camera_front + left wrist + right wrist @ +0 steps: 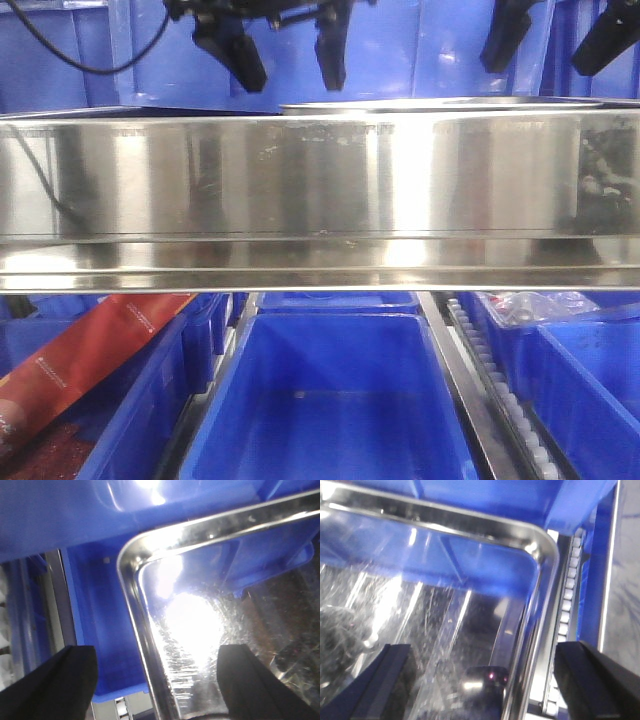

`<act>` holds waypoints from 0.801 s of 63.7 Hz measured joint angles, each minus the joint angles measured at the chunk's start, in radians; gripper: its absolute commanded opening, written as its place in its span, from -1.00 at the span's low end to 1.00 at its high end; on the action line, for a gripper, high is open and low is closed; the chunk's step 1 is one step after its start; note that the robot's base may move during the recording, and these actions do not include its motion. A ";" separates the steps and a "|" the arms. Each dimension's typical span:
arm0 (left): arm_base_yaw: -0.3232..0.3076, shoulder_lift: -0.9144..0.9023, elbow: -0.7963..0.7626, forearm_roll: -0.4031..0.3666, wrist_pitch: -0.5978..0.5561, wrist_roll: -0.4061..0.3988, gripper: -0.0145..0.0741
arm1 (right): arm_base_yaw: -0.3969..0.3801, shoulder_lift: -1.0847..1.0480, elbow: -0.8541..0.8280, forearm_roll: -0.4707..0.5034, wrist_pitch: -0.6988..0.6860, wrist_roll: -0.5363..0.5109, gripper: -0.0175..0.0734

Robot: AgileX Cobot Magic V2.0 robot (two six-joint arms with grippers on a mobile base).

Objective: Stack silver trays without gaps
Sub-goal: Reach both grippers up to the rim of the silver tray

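I see a silver tray [190, 630] lying over a blue bin [95, 610], with my left gripper [157, 655] spread wide across one corner rim and my right gripper [485, 652] spread wide across another corner.

Blown-out glare on tray [190, 630] (blurry)

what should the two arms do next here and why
Probably lower both grippers a little, then close them on the rim. The left gripper and the right gripper are open, and each straddles a side rim of the silver tray near a corner. Nothing is gripped, so the tray cannot be lifted for stacking.
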 measured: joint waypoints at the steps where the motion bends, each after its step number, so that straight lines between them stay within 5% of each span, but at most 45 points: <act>1: 0.000 0.000 0.000 0.000 0.000 0.000 0.23 | 0.000 0.000 0.000 0.000 -0.002 0.000 0.37; 51: 0.000 0.038 0.000 0.020 0.000 0.000 0.18 | 0.000 0.089 -0.002 0.000 -0.015 0.000 0.36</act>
